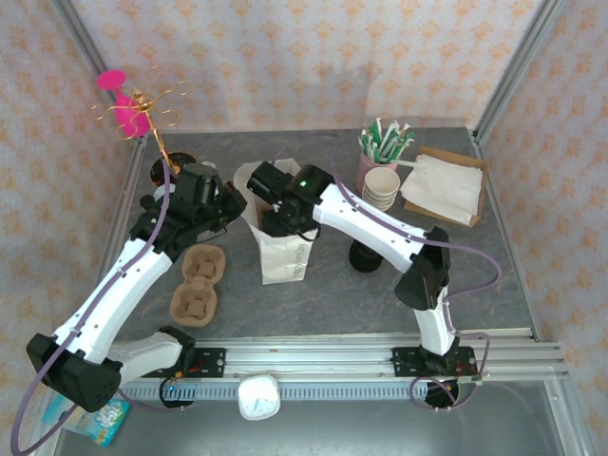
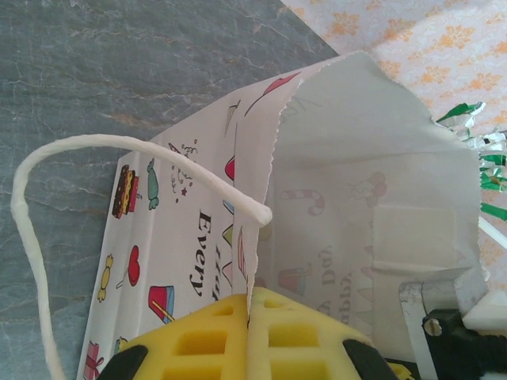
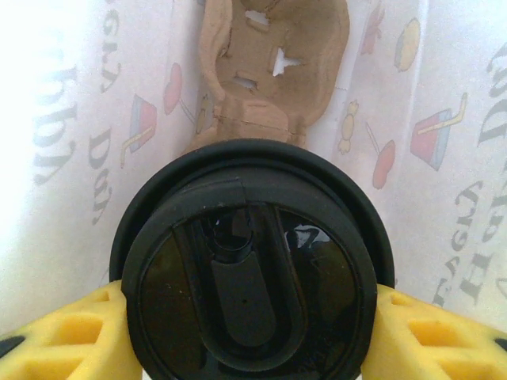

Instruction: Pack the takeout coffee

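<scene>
The takeout coffee (image 3: pixel 249 269), a black cup with a glossy black lid, sits between the yellow pads (image 3: pixel 71 336) of my right gripper (image 3: pixel 249 336), which is shut on its sides. It hangs inside the printed white paper bag (image 3: pixel 444 119), above a brown pulp cup carrier (image 3: pixel 273 71) at the bag's bottom. In the top view my right gripper (image 1: pixel 267 201) reaches into the mouth of the bag (image 1: pixel 285 252). My left gripper (image 2: pixel 252 317) is shut on the bag's rim (image 2: pixel 255 237), holding the mouth open, and stands at the bag's left (image 1: pixel 231 201).
A second brown cup carrier (image 1: pixel 197 283) lies on the table left of the bag. A low black pile of lids (image 1: pixel 366 255), a nested cup stack (image 1: pixel 380 188), a pink cup of green packets (image 1: pixel 383 142) and napkins (image 1: pixel 442 185) stand at the back right. The bag's white handle (image 2: pixel 47 237) loops out leftward.
</scene>
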{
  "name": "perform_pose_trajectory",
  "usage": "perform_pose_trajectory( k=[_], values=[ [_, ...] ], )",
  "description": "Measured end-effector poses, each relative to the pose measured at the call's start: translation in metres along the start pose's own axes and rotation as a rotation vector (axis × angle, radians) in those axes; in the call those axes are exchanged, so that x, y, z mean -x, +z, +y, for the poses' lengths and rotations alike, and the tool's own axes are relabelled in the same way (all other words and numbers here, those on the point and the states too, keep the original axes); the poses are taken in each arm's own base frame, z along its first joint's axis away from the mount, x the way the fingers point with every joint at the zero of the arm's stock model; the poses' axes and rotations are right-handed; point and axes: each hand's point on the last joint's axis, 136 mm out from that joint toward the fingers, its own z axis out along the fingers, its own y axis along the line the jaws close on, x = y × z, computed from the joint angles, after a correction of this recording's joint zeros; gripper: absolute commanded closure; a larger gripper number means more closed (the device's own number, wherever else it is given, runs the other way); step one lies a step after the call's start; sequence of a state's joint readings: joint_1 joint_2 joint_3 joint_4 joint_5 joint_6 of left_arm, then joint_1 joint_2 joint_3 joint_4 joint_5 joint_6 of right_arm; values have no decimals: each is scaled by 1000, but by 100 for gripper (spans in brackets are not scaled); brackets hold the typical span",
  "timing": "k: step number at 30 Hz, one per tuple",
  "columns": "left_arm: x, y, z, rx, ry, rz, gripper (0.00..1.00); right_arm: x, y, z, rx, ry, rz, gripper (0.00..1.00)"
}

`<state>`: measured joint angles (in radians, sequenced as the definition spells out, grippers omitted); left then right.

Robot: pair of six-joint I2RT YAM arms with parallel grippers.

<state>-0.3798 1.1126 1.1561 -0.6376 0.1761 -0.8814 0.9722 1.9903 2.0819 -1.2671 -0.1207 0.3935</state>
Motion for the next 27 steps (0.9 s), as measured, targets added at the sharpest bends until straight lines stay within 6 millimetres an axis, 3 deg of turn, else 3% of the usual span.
perform_pose_trajectory(
  k=[5, 11, 27],
  values=[
    [0, 0, -1, -6, 0, 0, 100, 0, 8, 11, 41, -12, 22, 49],
    [-2, 1, 1, 1, 1, 5, 100, 3, 35, 25, 74, -24, 59, 49],
    [-1, 3, 2, 6, 19, 0, 100, 10, 30, 22, 36, -44, 47, 49]
  ],
)
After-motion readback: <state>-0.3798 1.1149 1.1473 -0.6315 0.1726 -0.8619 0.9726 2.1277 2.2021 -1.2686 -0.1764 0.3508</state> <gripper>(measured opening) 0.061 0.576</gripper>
